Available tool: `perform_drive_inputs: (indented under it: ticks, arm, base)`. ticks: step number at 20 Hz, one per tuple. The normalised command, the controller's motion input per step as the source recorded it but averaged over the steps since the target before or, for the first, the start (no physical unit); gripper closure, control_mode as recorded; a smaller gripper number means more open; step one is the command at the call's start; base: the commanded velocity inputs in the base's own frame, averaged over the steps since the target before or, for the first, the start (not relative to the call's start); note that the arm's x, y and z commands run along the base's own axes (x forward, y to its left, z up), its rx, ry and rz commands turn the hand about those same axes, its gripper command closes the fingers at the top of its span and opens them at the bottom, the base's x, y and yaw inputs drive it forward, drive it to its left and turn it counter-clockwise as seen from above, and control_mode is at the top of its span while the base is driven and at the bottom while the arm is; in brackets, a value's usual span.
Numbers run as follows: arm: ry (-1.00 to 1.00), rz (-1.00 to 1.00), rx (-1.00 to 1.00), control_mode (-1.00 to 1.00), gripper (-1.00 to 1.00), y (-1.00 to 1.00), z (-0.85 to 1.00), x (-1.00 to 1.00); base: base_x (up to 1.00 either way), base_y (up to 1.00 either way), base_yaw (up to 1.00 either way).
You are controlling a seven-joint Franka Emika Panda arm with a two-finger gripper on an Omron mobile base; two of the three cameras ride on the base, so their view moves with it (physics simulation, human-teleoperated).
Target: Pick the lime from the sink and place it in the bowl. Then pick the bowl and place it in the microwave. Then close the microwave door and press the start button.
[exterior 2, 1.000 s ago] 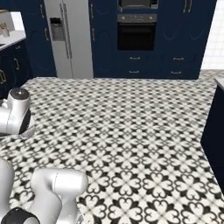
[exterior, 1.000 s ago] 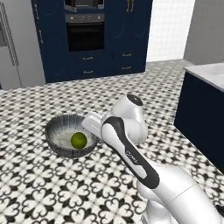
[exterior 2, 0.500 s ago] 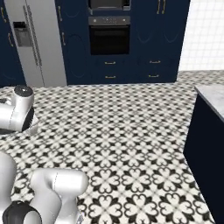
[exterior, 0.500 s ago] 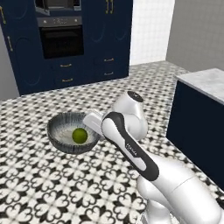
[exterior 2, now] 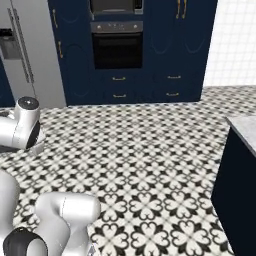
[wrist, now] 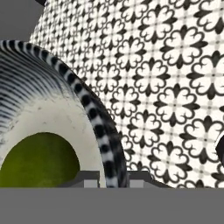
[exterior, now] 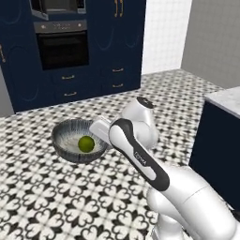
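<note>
The gripper (wrist: pixel 111 177) is clamped on the right-hand rim of the bowl (exterior: pixel 65 136), one finger inside the wall and one outside, as the hand view shows at its lower edge. In the left base view the hand meets the bowl at its right side, and the bowl is carried level above the patterned floor (exterior: pixel 56 201), well clear of any counter. The striped rim of the bowl (wrist: pixel 94 118) curves up through the hand view, with the pale inside to its left. The lime (exterior: pixel 86 144) is seen lying in the bowl, slightly right of its middle and near the gripped wall; in the hand view the lime (wrist: pixel 39 162) sits low in the pale hollow, close to the fingers.

Beyond the bowl, at the far side of the room, navy cabinetry (exterior: pixel 117 51) is seen, with a black oven (exterior: pixel 63 47) set in it and the microwave (exterior: pixel 58 6) just above that, at the top edge. In the right base view the same oven (exterior 2: pixel 118 48) stands straight ahead, a grey refrigerator (exterior 2: pixel 30 55) stands to its left, and a dark island with a pale top (exterior 2: pixel 240 180) stands near on the right.
</note>
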Motion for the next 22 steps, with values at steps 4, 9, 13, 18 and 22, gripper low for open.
perform_drive_inputs:
  ticks: [4,9,13,18,22]
  arm:
    - [0.00,0.00,0.00,1.00,1.00,0.00,0.00,0.00]
    - [0.00,0.00,0.00,1.00,1.00,0.00,0.00,0.00]
    - [0.00,0.00,0.00,1.00,1.00,0.00,0.00,0.00]
    - [0.00,0.00,0.00,1.00,1.00,0.00,0.00,0.00]
    - [0.00,0.00,0.00,1.00,1.00,0.00,0.00,0.00]
  base:
    - [1.00,-0.45,0.04]
    - [1.00,-0.35,0.07]
    - [1.00,-0.33,0.11]
    - [1.00,-0.25,0.12]
    - [1.00,-0.19,0.13]
